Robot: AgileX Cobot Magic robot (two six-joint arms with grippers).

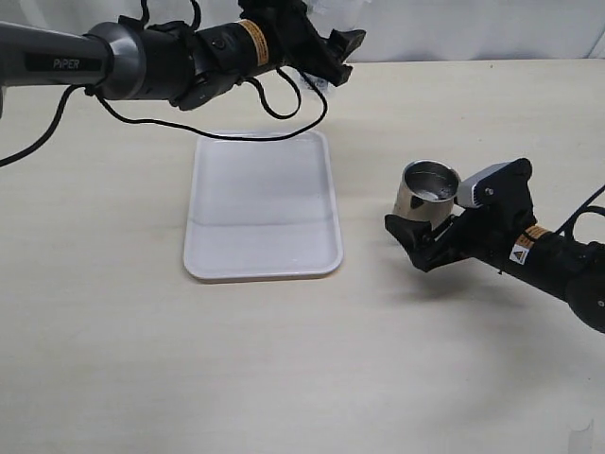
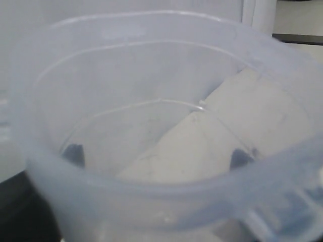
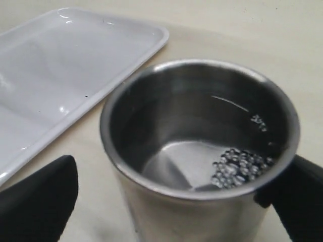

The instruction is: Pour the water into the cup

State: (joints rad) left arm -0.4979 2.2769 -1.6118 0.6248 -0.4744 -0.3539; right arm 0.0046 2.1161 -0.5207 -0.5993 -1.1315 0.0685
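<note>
The right gripper (image 1: 430,219) is spread, with the cup (image 1: 425,189) between its fingers (image 3: 35,206). One finger is clearly apart from the wall; the other's contact is hard to judge. The cup's base is hidden. The cup stands upright, mouth up, right of the tray (image 1: 260,203). Far left, the left gripper (image 1: 342,47) clamps the clear jug (image 2: 161,201).

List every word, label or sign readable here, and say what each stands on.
"PIPER": on the left arm.
Yellow band further along that arm: too small to read.
Orange label and triangle sticker on the right arm: too small to read.
Cup, jug, tray: no writing visible.
</note>
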